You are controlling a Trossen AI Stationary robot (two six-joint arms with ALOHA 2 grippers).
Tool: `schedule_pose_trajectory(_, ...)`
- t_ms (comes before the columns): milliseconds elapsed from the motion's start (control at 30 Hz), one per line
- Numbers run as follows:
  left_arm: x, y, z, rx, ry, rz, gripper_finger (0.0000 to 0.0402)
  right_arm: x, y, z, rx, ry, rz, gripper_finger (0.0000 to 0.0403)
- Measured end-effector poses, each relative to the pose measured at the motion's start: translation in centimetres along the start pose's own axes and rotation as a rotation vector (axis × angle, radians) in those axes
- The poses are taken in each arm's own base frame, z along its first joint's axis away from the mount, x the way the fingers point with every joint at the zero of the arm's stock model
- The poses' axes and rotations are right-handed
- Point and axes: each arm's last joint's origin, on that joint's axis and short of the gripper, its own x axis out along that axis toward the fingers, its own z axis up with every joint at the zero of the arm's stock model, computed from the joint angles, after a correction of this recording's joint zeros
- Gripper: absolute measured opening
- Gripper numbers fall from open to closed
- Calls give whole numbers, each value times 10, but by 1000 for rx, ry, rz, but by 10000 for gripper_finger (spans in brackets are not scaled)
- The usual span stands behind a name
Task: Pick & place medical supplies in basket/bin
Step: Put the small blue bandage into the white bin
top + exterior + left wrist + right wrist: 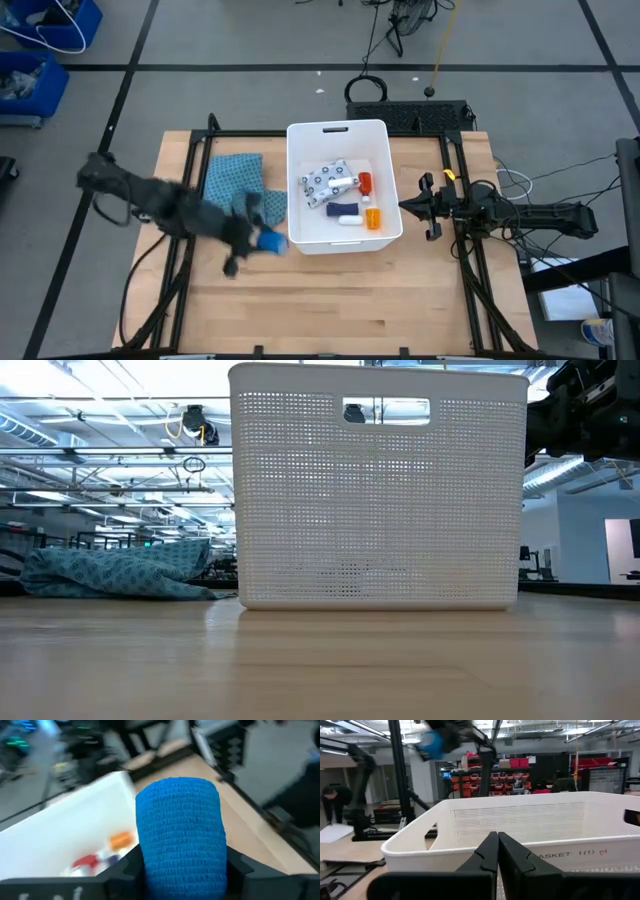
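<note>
Carry step: left claw (262,240) clamped on blue roll (181,832), bin (296,190) just ahead; next, lift over rim and release. Right claw (497,851) waits beside it, pressed together.

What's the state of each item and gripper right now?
left gripper: shut on the blue bandage roll, raised beside the basket
right gripper: shut, empty, waiting outside the basket's other side
basket: upright on the table, holding supplies
patterned pouch: lying flat in the basket
red bottle: lying in the basket
orange pill bottle: in the basket
teal cloth: crumpled on the table, outside the basket
</note>
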Motion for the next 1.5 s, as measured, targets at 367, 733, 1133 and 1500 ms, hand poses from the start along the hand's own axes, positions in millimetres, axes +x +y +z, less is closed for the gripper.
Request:
schedule_pose_trajectory(367,-27,31,-106,-127,-359,193,142,0,1,-2,5,26,37,0)
schedule_pose_trajectory(733,-11,26,-176,-114,-515,343,153,0,1,-3,-37,37,34,0)
schedule_pose_trajectory(1133,-7,30,-195,-160,-574,424,154,0,2,-2,-121,20,69,0)
schedule_pose_trajectory(1500,-24,56,-160,-257,-561,659,145,0,0,6,-294,-63,-33,0)
